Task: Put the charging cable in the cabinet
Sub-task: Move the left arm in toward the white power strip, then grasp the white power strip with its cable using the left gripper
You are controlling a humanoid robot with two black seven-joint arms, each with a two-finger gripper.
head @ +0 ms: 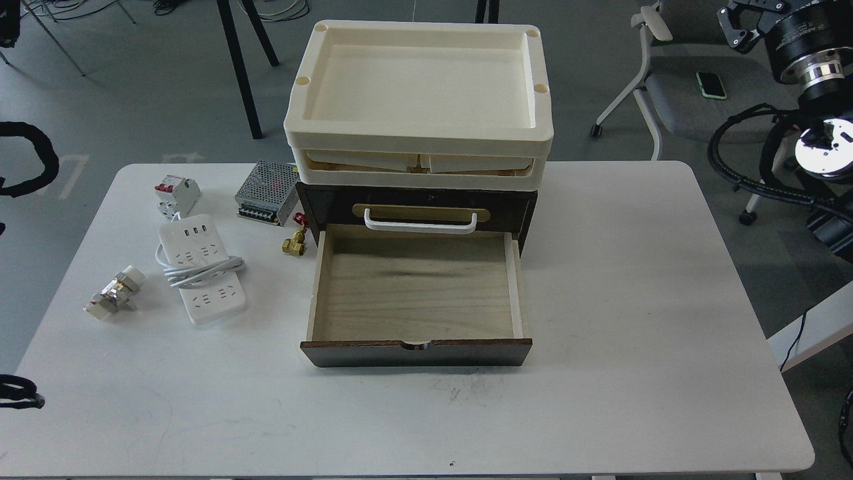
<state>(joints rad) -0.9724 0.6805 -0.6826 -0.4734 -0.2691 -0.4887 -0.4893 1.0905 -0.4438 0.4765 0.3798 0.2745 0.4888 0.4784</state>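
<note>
Open cabinet point(416, 293) drawer; right gripper point(746, 23) raised.

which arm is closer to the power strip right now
Left. Only the left arm shows at the left edge, beyond the table's side nearest the charging cable. The right gripper is raised far right, past the cabinet.

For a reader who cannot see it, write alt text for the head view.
A white power strip, cord wrapped round it, lies on a white table left of a dark wooden cabinet whose bottom drawer stands open and empty.
</note>
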